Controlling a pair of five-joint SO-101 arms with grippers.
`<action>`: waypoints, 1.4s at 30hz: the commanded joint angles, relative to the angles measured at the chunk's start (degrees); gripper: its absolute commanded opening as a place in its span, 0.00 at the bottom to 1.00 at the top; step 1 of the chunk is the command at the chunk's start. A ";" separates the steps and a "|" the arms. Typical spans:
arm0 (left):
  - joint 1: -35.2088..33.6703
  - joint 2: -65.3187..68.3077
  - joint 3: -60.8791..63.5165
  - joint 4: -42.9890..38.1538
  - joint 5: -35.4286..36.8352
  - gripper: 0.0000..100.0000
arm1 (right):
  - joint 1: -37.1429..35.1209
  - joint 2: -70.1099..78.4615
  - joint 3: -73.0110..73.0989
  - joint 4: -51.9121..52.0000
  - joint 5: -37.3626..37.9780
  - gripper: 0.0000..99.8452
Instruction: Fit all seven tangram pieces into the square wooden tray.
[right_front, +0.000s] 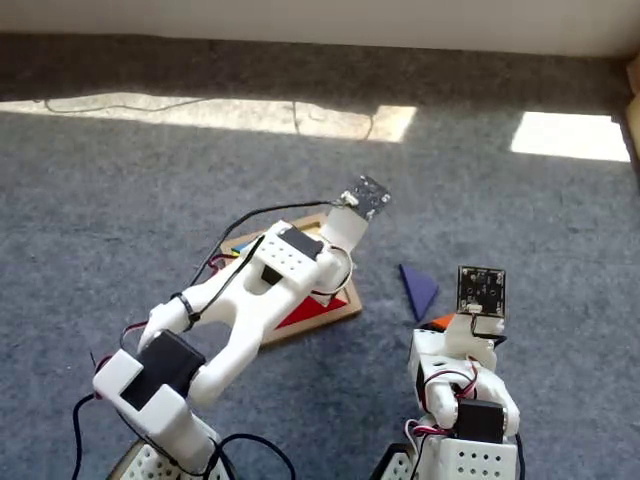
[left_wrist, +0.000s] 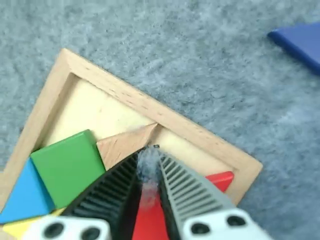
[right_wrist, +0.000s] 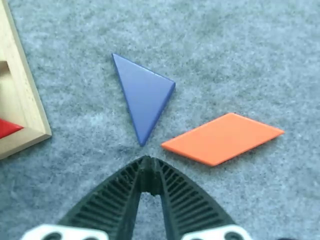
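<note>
Grey carpet lies under both arms. Nearest, the right gripper, pinched closed and empty, faces the orange parallelogram and blue triangle. Farther, the left gripper, also closed, sits over the bare-wood triangle in the square wooden tray; a hard shove could jam it askew.

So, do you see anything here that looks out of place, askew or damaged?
Nothing looks damaged or spilled. Two pieces lie outside the wooden tray, on the carpet: the blue triangle and the orange parallelogram. Part of the tray's floor is bare, so the puzzle is not complete.
</note>
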 joint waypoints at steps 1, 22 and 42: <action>-1.27 -0.13 -4.18 -0.62 0.88 0.03 | 0.66 -0.84 6.11 -0.22 -0.26 0.01; -4.00 -0.84 -4.26 -3.43 0.88 0.01 | 0.66 -0.84 6.11 -0.13 -0.26 0.01; -5.32 2.07 -5.76 -6.07 -3.43 0.01 | 0.66 -0.84 6.11 -0.13 -0.26 0.01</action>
